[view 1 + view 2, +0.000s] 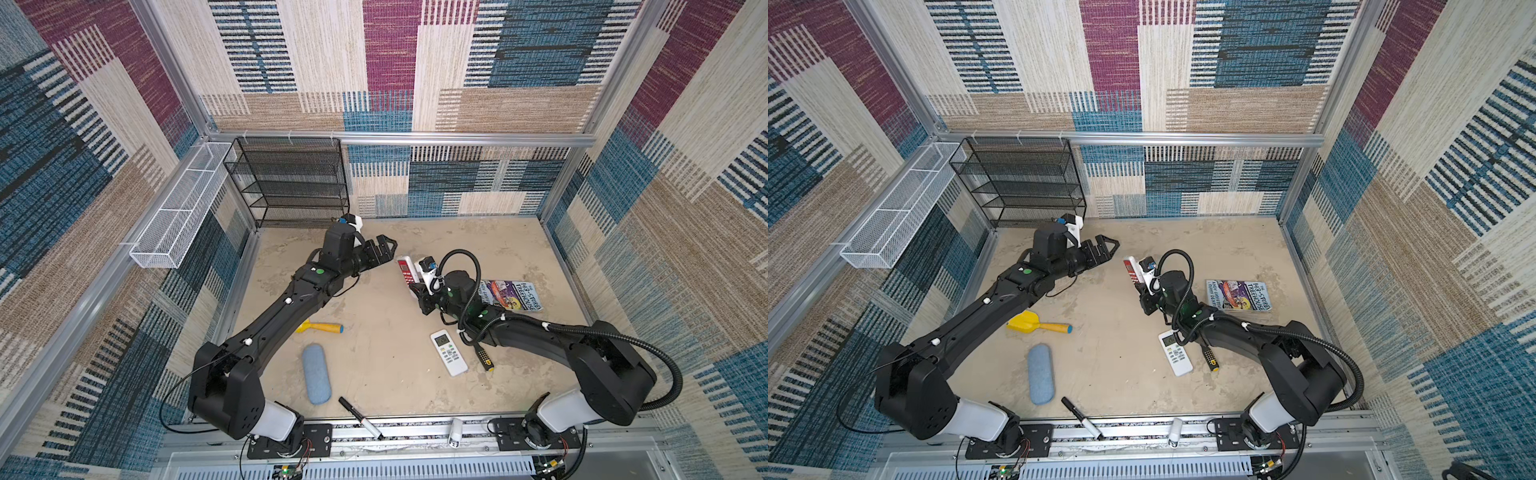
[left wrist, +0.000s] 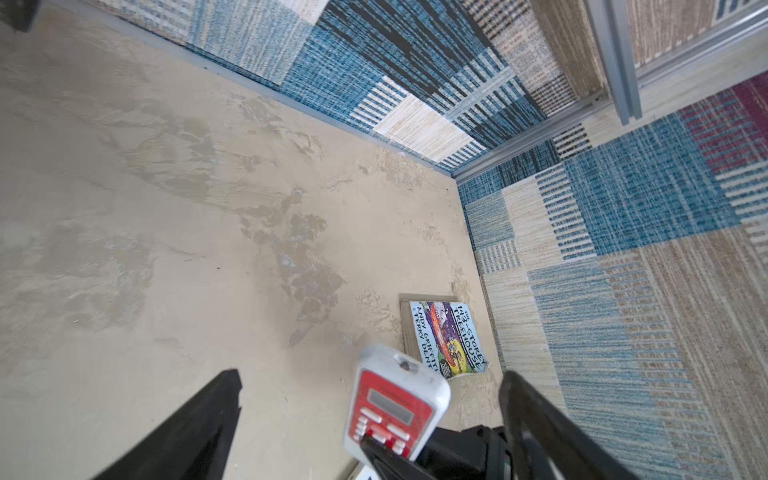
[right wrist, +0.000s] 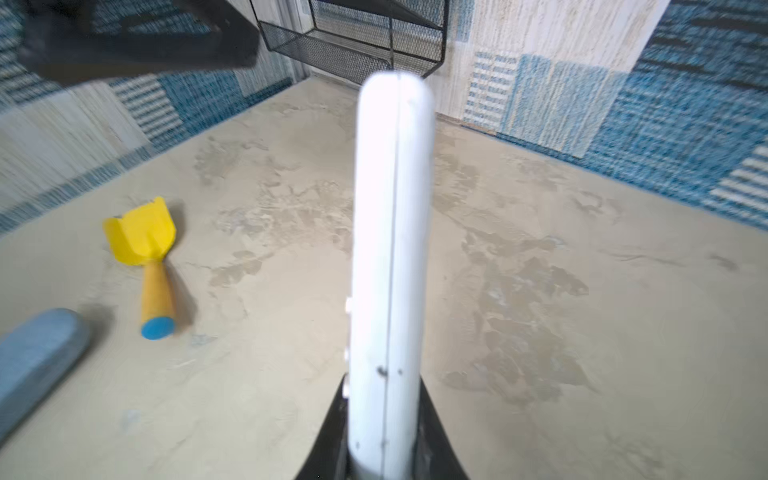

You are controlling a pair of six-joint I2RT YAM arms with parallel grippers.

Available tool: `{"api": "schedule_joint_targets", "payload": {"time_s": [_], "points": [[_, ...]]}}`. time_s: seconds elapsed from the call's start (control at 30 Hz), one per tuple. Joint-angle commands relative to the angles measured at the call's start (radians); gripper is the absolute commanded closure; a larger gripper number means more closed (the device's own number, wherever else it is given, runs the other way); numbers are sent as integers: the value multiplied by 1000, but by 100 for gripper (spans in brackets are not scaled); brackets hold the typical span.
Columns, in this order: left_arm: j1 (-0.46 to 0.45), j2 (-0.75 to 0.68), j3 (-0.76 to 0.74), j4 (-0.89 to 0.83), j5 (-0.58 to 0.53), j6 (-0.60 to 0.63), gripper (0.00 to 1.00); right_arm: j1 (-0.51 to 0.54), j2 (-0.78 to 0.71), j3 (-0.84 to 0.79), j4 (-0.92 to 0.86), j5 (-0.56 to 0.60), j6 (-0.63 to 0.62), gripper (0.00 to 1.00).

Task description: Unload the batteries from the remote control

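At the front edge of the mottled beige counter [image 1: 395, 386] lies a black marker pen [image 1: 360, 417]. Behind it rest a blue oblong fabric case [image 1: 316, 373], a white remote control with a grey display [image 1: 449, 352] and, just beside that, a black-and-yellow screwdriver [image 1: 484, 359] partly under the right arm [image 1: 519, 332]. A yellow plastic scoop with a blue-tipped handle [image 1: 1038, 325] lies beside the left arm [image 1: 282, 311].

Mid-counter, the right arm's jaws are clamped on the lower end of a white remote control with a red button face [image 1: 405, 268], holding it tilted up off the counter. A colourful paperback book [image 1: 513, 295] lies just beyond. The left arm's jaws stand wide apart and empty near the remote's free end, in front of a black wire-mesh shelf unit [image 1: 291, 183].

No batteries show in any view; presumably they are inside the remotes.

Gripped at one end only, the remote may pivot or slip once the left jaws press on it. Its red face is turned towards the left arm, so the battery cover likely faces away, and a blind reach could strike the buttons or the right wrist's camera. Freed batteries could drop and roll among the clutter or off the front edge.
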Motion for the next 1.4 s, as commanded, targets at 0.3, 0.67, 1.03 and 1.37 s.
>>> {"api": "schedule_joint_targets", "payload": {"time_s": [0.3,0.67,1.03,1.37], "points": [[24,-10,41,-238,212,-68,2,141,150,-80,609,535,-684,85],[24,12,61,-177,250,-73,7,198,251,-89,861,567,-967,85],[20,46,71,-156,316,-104,27,212,337,-39,1001,613,-1137,86],[18,54,-6,3,384,-165,42,219,348,-29,1028,605,-1168,86]]}}
